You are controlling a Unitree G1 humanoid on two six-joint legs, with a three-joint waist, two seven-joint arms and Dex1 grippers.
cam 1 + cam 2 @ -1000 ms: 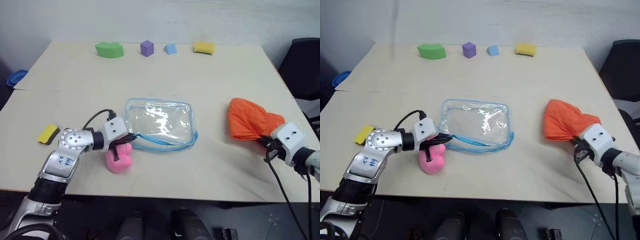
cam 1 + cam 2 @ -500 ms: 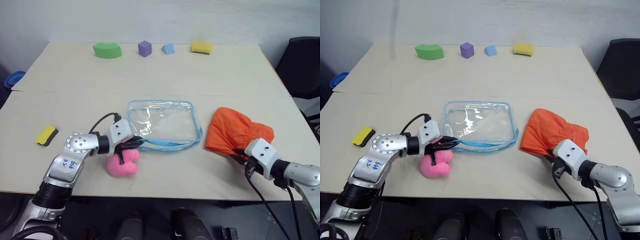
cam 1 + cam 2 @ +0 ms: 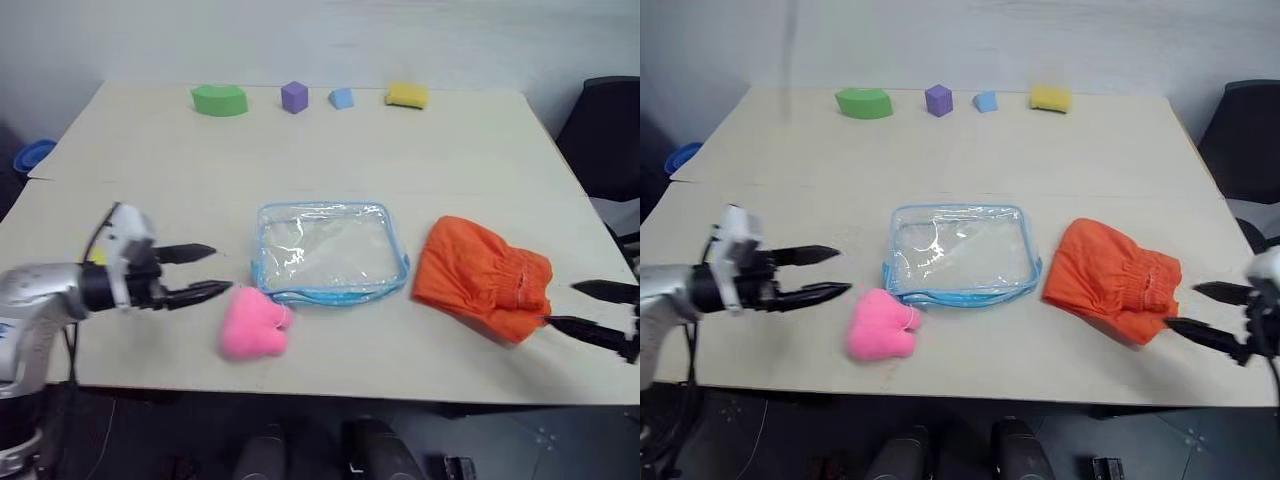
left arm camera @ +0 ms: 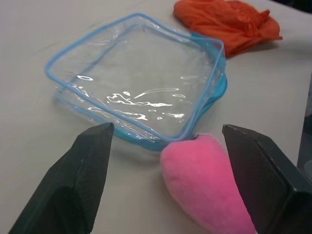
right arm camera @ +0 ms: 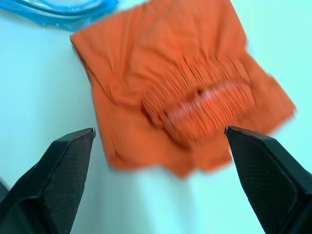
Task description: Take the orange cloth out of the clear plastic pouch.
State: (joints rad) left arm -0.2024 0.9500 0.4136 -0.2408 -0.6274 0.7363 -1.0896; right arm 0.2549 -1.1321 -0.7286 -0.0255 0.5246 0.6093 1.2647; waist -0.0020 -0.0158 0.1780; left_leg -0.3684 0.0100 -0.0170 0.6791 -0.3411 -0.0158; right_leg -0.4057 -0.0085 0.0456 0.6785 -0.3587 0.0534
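The orange cloth (image 3: 484, 276) lies crumpled on the table to the right of the clear plastic pouch (image 3: 328, 250), outside it and just apart from its blue edge. The pouch lies flat and looks empty, its pink fluffy charm (image 3: 254, 322) at its near left corner. My left gripper (image 3: 205, 270) hovers open to the left of the charm, holding nothing. My right gripper (image 3: 585, 306) stands open just right of the cloth, clear of it. The right wrist view shows the cloth (image 5: 185, 92) between the spread fingers.
Along the far edge of the table (image 3: 150, 160) sit a green block (image 3: 219, 98), a purple cube (image 3: 294, 96), a small blue block (image 3: 341, 97) and a yellow sponge (image 3: 407, 95). A black chair (image 3: 605, 130) stands past the right edge.
Both grippers have opened and drawn back: the left let go of the pouch's corner and moved left, the right let go of the orange cloth, which now lies beside the pouch.
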